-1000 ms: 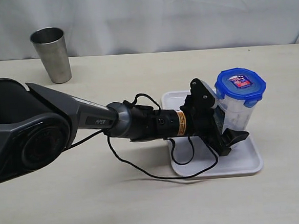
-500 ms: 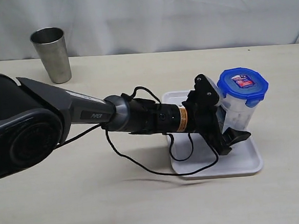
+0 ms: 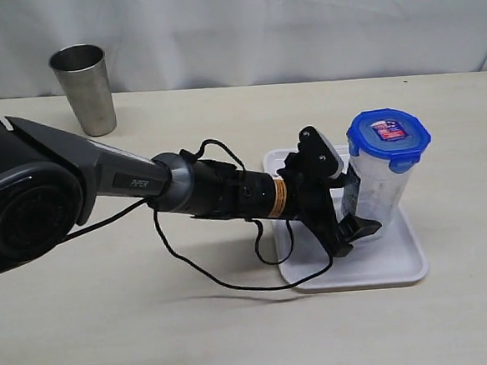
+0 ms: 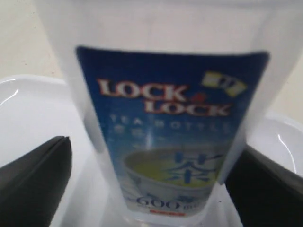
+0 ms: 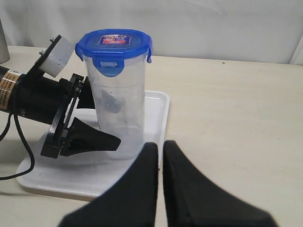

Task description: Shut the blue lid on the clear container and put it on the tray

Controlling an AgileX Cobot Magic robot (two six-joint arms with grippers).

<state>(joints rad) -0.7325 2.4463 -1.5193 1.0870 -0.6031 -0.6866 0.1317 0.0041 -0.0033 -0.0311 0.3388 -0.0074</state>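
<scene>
At the right of the exterior frame, the clear container (image 3: 376, 191) stands upright on the tray (image 3: 400, 265), with the blue lid (image 3: 388, 136) seated on top and its visible flaps folded down. Only the left wrist view shows the side label (image 4: 165, 137) clearly. It is a blue panel reading "LOCK & LOCK" in white and red, with a fainter line that seems to say "TEA BOTTLE", a pictured cup of green tea, a blue character, and "600 ml" at its foot. The lid's red-and-white sticker (image 5: 115, 40) carries print too small to read in any view. The left gripper (image 3: 355, 201) reaches in from the left of the frame with its jaws spread wide on either side of the container. The close view shows white tray between one dark finger (image 4: 33, 187) and the container wall, so nothing is clamped. The right gripper (image 5: 159, 184) appears only in its own camera, fingers pressed together on nothing, short of the tray's edge and facing the container. In the upper left, a steel cup (image 3: 84, 89) stands well apart.
</scene>
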